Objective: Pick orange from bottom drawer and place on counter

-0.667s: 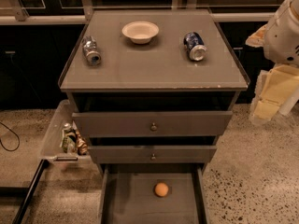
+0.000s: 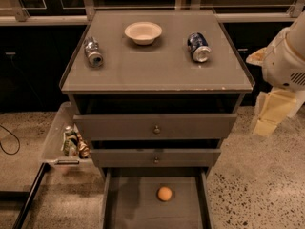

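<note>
Noted orange (image 2: 165,193) loose on drawer (image 2: 128,209) floor, pincer (image 2: 269,116) right of surface (image 2: 157,68), fully open. Risk of nudging orange into a roll through off-centre approach.

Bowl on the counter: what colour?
Cream bowl, camera view; pincer hangs right of the counter.

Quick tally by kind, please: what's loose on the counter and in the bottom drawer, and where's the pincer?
Cans: 2, silver can and blue can, both lying on the counter
Bowl: 1, on the counter
Orange: 1, in the bottom drawer
Total: 4
The pincer hangs off the counter's right side, above its edge.
</note>
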Robot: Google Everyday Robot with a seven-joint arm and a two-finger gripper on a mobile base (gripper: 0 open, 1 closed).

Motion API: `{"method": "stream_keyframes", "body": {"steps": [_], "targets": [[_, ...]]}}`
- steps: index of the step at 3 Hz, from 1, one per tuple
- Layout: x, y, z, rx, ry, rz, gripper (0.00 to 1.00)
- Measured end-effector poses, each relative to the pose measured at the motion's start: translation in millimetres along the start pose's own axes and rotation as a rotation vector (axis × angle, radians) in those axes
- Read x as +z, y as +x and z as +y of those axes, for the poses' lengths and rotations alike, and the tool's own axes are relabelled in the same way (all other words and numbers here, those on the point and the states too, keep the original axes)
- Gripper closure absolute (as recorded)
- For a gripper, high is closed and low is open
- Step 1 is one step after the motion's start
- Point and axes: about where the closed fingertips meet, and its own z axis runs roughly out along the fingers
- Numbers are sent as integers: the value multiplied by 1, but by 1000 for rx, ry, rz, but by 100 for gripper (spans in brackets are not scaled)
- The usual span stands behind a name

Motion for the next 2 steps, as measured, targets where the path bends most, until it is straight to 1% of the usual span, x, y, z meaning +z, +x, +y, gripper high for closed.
{"method": "stream_keyframes", "body": {"steps": [1, 2], "targets": [[43, 17, 2, -32, 1, -4, 0], [86, 37, 3, -65, 8, 8, 0]]}}
